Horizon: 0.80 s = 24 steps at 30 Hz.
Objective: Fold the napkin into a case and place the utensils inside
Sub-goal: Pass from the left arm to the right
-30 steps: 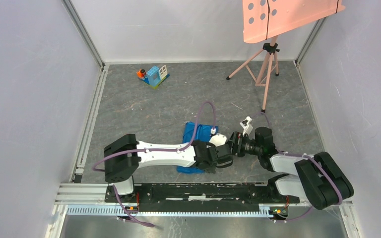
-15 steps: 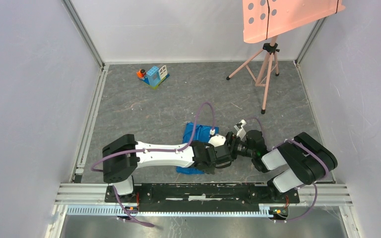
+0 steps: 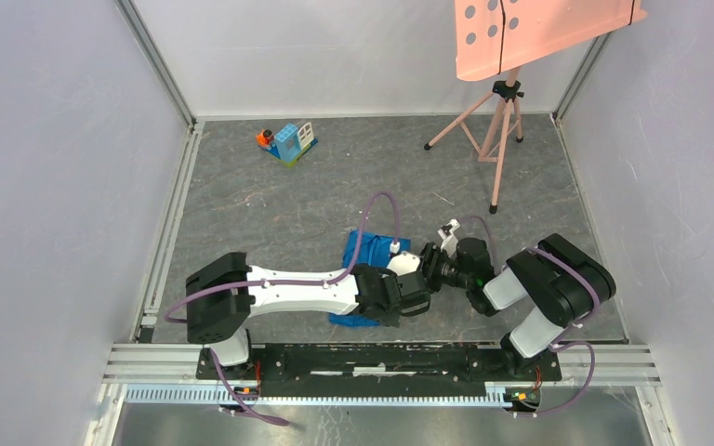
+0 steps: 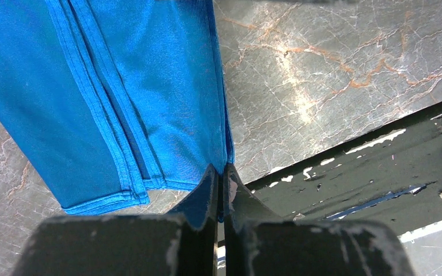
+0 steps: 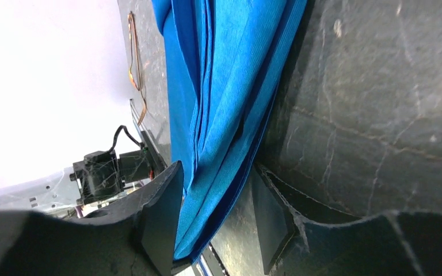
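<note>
The bright blue napkin lies folded into a narrow strip on the grey marbled table, mostly hidden under both wrists in the top view. My left gripper is shut, pinching the near corner of the napkin along its right-hand edge. My right gripper straddles the layered edge of the napkin. One of its fingers rests against the cloth and the other stands a little apart, so it is open. In the top view the two grippers meet, left and right. The utensils are out of view.
A small blue-and-white toy block house sits at the far left. A pink tripod carrying a pink board stands at the far right. The black base rail runs along the near edge, close to the left gripper. White walls enclose the table.
The right arm has folded inward and swung its gripper left onto the napkin's edge, with its jaws narrowing around the cloth. The left arm has shifted slightly left, still holding the napkin.
</note>
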{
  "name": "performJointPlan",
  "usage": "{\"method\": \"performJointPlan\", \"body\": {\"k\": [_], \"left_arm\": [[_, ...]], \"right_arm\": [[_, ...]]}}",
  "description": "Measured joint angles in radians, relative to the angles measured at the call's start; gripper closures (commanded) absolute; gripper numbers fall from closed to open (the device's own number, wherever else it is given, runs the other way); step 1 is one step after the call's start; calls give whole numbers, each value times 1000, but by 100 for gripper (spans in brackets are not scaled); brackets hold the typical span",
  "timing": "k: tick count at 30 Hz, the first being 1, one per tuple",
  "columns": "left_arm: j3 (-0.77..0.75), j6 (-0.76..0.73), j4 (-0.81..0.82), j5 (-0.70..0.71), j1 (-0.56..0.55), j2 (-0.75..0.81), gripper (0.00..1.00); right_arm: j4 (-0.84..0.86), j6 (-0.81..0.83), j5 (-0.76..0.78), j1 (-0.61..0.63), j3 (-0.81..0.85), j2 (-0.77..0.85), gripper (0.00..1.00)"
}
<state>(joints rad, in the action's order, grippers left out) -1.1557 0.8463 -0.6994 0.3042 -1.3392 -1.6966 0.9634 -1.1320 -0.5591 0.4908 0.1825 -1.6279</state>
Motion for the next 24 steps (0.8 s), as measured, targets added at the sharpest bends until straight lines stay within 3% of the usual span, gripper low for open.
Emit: {"method": "performJointPlan", "body": {"k": [16, 17, 20, 22, 24], "left_arm": [[11, 0, 23, -9, 0, 2, 98], [11, 0, 23, -11, 0, 2, 98], [11, 0, 27, -19, 0, 2, 97], [11, -1, 32, -23, 0, 2, 85], [11, -3, 43, -32, 2, 2, 60]], "right_arm": [[8, 45, 15, -34, 38, -42, 68], [11, 47, 15, -34, 38, -43, 71], [35, 51, 13, -34, 38, -62, 99], [62, 54, 10, -34, 38, -78, 100], [93, 51, 5, -34, 37, -91, 100]]}}
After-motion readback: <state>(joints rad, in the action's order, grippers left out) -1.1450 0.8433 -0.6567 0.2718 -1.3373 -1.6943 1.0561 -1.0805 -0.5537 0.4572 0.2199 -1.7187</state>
